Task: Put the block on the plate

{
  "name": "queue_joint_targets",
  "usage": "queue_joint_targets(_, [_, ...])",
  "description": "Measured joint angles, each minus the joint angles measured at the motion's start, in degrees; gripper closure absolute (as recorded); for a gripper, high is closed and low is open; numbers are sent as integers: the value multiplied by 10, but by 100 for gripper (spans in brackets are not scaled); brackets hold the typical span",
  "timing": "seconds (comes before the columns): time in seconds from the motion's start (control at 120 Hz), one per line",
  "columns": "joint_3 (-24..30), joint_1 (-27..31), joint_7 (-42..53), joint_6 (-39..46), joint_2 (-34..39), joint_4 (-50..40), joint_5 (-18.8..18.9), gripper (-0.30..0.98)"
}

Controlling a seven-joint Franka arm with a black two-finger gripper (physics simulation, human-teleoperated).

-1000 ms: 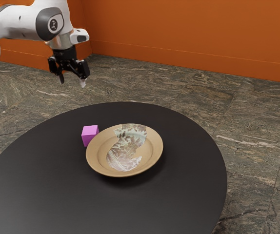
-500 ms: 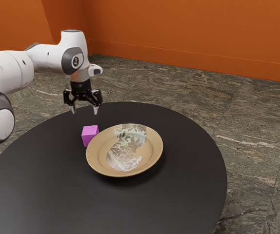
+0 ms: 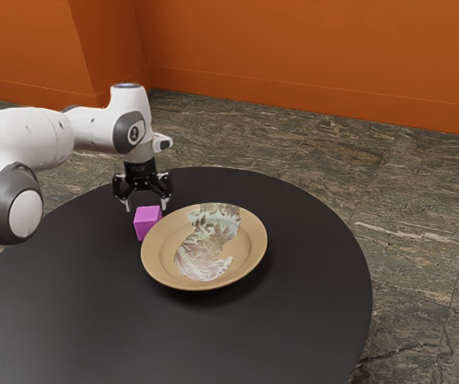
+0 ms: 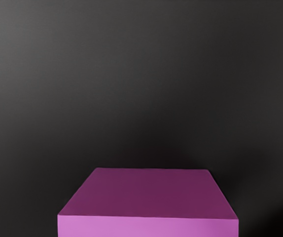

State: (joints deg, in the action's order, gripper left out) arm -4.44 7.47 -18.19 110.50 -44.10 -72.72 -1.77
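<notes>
The hand [image 3: 145, 209], released and spread wide, hung just over the ungrasped block [image 3: 147, 225] beside the plate [image 3: 254, 238], leaving grasp, lift and placing all to be done.

Orange walls [image 3: 309, 56], marbled stone floor [image 3: 413, 200], round black table [image 3: 309, 320]

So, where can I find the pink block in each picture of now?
Exterior view: the block is left of the picture's centre, beside the plate and below the hand.
Wrist view: the block appears large, just under the hand.
Shared landmark: the dark tabletop around the block.
</notes>
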Motion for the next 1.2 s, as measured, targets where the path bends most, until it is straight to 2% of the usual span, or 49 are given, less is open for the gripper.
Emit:
queue_joint_targets(0.358, [-3,0,-18,24,-19,-23,-22,0])
queue_joint_targets(0.5, [-3,-1,-22,31,-21,-21,-22,25])
queue_joint_targets(0.708, [-3,-1,-25,35,-15,-19,-18,27])
queue_joint_targets(0.975, [-2,7,-29,27,31,-25,-14,31])
queue_joint_targets(1.2, [3,-25,-31,10,116,-96,-13,32])
